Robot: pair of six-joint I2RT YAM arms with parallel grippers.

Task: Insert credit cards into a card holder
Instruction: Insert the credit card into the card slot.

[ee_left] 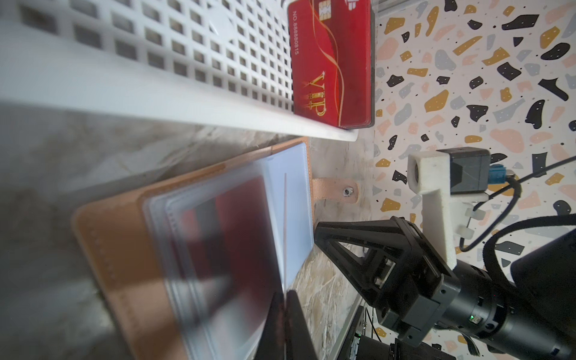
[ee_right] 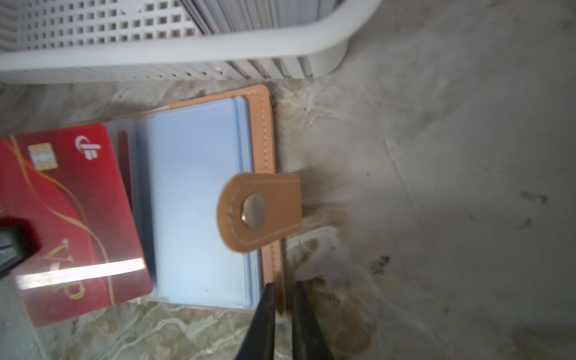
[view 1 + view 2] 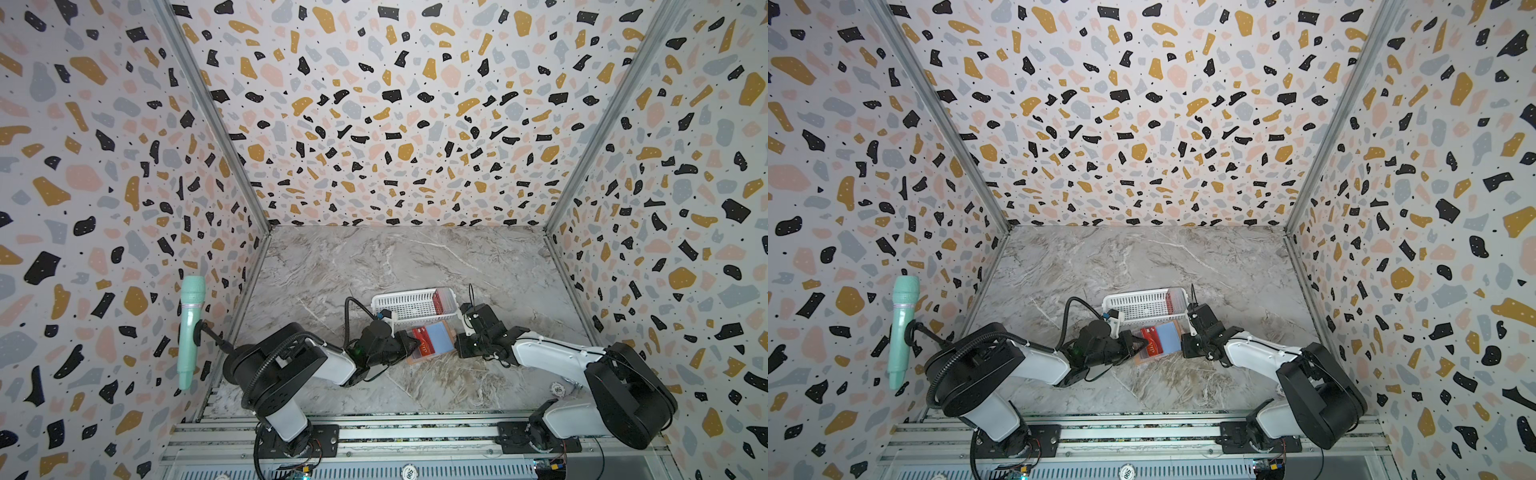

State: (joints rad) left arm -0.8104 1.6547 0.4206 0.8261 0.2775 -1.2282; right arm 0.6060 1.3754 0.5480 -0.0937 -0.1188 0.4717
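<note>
The tan card holder (image 3: 440, 338) lies open on the marble table in front of the basket, pale blue pages up (image 2: 199, 202), its snap strap (image 2: 255, 208) sticking out from the right edge. My left gripper (image 1: 285, 294) is shut on a red credit card (image 2: 71, 218), which hovers flat over the holder's left half (image 3: 1152, 345) and shows edge-on in the left wrist view. A second red card sits in a clear sleeve (image 1: 230, 249) beneath it. My right gripper (image 2: 282, 293) is closing on the holder's tan right edge (image 3: 1179, 332).
A white slotted basket (image 3: 409, 305) stands just behind the holder, with more red VIP cards (image 1: 330, 62) stacked at its right end. A mint microphone (image 3: 189, 328) hangs on the left wall. A small round disc (image 3: 558, 389) lies beside the right arm.
</note>
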